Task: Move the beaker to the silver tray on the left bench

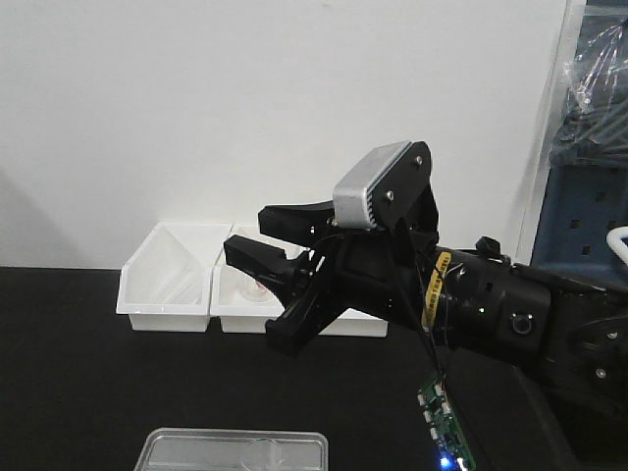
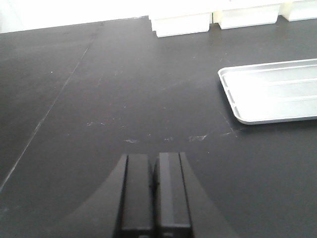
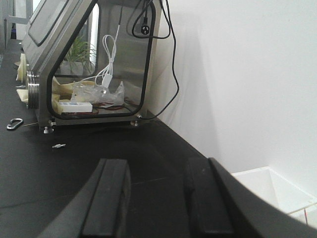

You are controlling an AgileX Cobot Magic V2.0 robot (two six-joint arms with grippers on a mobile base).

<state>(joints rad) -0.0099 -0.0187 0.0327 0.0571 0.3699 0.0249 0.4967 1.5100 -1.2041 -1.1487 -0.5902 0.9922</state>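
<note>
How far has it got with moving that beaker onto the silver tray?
Apparently the move is done. The silver tray lies on the black bench, and the beaker is on it. The right gripper is open and empty; the left gripper is shut on nothing. Finding, grasping and placing the beaker are all done.
</note>
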